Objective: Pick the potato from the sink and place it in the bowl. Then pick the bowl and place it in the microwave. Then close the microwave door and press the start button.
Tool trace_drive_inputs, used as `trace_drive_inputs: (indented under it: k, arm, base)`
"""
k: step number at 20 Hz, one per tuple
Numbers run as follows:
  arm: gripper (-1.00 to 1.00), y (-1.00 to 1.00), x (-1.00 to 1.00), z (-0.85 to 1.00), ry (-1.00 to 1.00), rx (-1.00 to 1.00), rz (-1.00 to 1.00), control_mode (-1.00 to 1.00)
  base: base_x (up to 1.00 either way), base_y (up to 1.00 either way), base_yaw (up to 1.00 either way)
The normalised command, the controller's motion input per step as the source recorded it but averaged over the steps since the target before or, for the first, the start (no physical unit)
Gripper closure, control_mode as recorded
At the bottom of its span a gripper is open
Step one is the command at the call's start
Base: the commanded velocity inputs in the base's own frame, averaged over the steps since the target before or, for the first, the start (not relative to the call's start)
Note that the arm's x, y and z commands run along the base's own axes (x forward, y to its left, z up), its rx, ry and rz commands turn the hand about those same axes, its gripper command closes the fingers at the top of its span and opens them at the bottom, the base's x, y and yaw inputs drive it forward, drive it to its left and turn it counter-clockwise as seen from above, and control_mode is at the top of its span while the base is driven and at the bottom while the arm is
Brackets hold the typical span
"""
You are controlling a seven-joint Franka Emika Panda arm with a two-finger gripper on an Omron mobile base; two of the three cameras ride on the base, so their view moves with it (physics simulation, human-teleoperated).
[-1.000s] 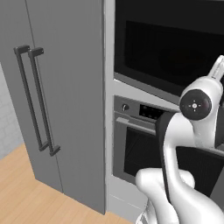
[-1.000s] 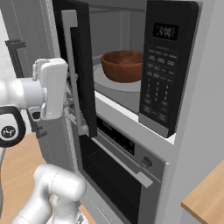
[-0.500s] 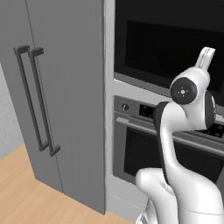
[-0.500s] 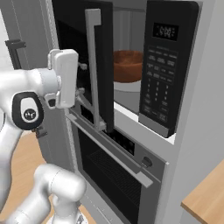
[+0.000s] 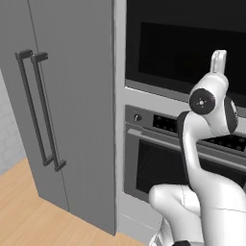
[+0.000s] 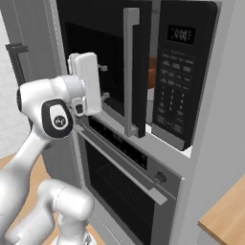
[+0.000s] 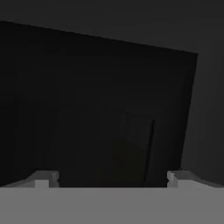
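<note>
Hand view: fingertips (image 7: pixel 43 178) sit wide apart, nothing between them, facing the dark glass of the microwave door (image 7: pixel 96 109) close ahead. Right base view: gripper (image 6: pixel 102 81) is against the outer face of the microwave door (image 6: pixel 103 62), which stands almost shut. Bowl (image 6: pixel 152 69) shows as a brown sliver in the gap beside the keypad panel (image 6: pixel 174 79); display and button text too blurred to read. Oven (image 6: pixel 124 184) sits below.

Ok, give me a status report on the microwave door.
Fingers spread wide, holding nothing, up against the microwave door. Door nearly shut, a narrow gap left by the control panel. Bowl inside. Nothing in the way.
</note>
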Motion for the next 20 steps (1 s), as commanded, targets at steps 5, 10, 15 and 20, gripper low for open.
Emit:
trace_drive_inputs:
  k: [5, 10, 15, 20]
  arm:
    - [-1.0, -0.3, 0.53, -0.04, 0.19, -0.22, 0.0, -1.0]
    - [-1.0, -0.1, 0.73, -0.04, 0.03, -0.1, 0.0, -1.0]
    - [-1.0, 0.05, 0.32, -0.19, 0.0, -0.11, 0.0, -1.0]
    - [-1.0, 0.27, -0.57, 0.15, 0.04, -0.1, 0.0, -1.0]
  base:
    - [0.0, 0.0, 0.0]
    - [0.0, 0.0, 0.0]
    - [0.0, 0.0, 0.0]
    - [0.0, 0.0, 0.0]
